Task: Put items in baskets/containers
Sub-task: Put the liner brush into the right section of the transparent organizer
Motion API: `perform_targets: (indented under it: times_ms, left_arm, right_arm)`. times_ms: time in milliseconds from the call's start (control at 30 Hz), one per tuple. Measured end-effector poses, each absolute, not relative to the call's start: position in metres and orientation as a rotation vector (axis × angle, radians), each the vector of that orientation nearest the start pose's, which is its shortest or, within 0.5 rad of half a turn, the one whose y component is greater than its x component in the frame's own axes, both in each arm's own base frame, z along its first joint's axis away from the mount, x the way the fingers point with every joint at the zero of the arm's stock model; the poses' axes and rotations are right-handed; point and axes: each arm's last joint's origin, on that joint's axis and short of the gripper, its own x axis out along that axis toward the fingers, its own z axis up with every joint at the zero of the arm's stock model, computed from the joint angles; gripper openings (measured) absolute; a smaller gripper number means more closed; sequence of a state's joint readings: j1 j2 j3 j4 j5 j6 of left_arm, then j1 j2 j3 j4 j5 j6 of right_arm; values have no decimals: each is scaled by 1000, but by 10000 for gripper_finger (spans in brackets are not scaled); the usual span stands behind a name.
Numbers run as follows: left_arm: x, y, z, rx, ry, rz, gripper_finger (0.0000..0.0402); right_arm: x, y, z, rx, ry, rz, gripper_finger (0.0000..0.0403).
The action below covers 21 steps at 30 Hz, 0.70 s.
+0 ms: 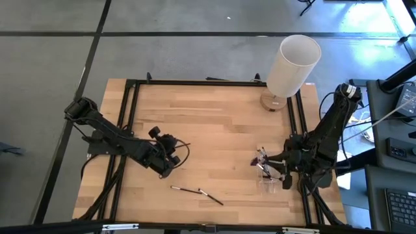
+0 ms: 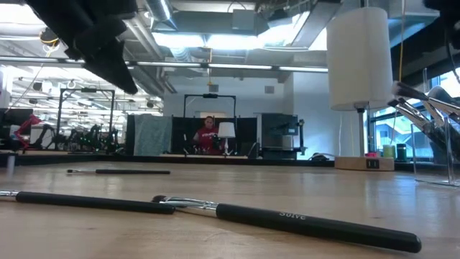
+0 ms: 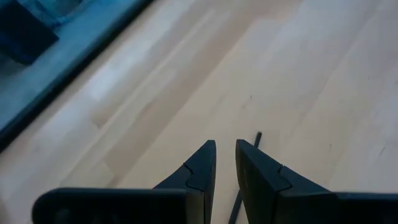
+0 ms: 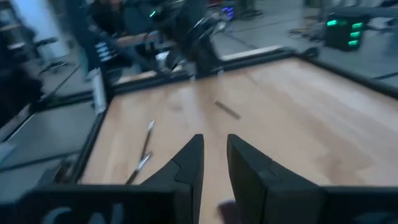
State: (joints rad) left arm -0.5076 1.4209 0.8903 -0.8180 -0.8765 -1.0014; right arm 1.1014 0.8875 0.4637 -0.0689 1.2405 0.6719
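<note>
Even, fairly bright light falls on the wooden counter (image 1: 214, 130) from above, with strong daylight glare at the far right corner of the high view. In the low view ceiling lights blaze white while the near brush (image 2: 287, 219) lies sharp and in focus. The left wrist view is washed out and soft, with a pale sheen on the wood. The right wrist view is smeared with motion blur.

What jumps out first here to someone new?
Probably the tall white cylinder on its round wooden base at the table's far right corner. Next, the cluster of makeup brushes in the clear box at the right gripper, near the right edge. Then two loose brushes lying end to end near the front edge, with the left gripper hovering just behind them.
</note>
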Motion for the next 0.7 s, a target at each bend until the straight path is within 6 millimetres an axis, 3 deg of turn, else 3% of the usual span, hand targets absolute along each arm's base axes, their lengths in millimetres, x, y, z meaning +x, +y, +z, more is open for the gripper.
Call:
perform_targets:
  times_ms: [300,533,700]
  left_arm:
    - [247,-74,174,-11,1073,671,58]
    - [259,-49,153,-51,1311,535,58]
    - [268,-37,151,-63,1323,435,62]
  right_arm:
    - [126,118,227,246,109,-388,71]
    - [138,111,223,338,192,-322,72]
    - [142,111,219,328,207,-335,72]
